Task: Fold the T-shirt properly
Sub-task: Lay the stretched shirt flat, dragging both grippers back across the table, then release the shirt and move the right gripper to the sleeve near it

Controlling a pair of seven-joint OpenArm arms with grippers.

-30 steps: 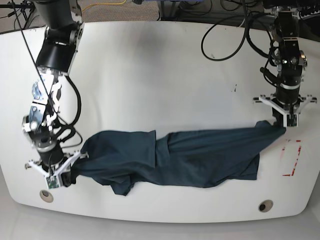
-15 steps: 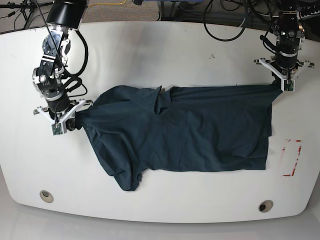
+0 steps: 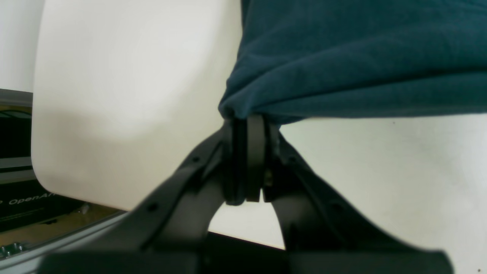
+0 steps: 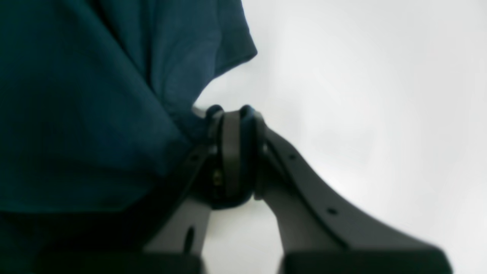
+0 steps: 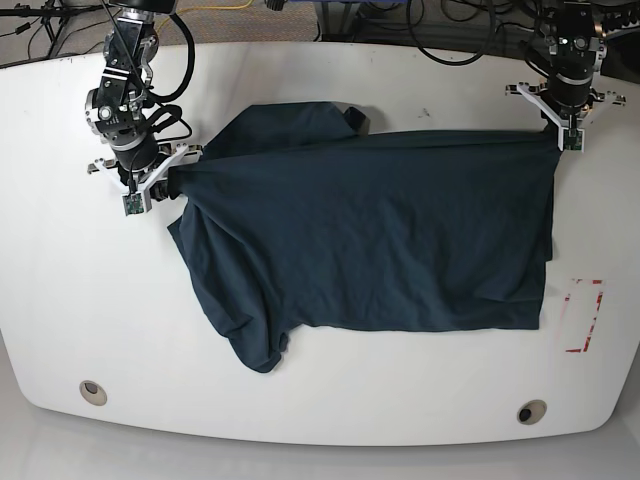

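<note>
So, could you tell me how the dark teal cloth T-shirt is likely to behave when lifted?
The dark teal cloth T-shirt probably flops: it bunches at each pinched corner. Likely light, since two small pinches spread it. Its lower sleeve looks crumpled, so folds may shift.

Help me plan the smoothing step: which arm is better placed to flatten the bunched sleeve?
Right. The right gripper grips the T-shirt beside the bunched sleeve; the left gripper holds the far corner.

Dark teal T-shirt (image 5: 380, 235) spread out, slightly rumpled
</note>
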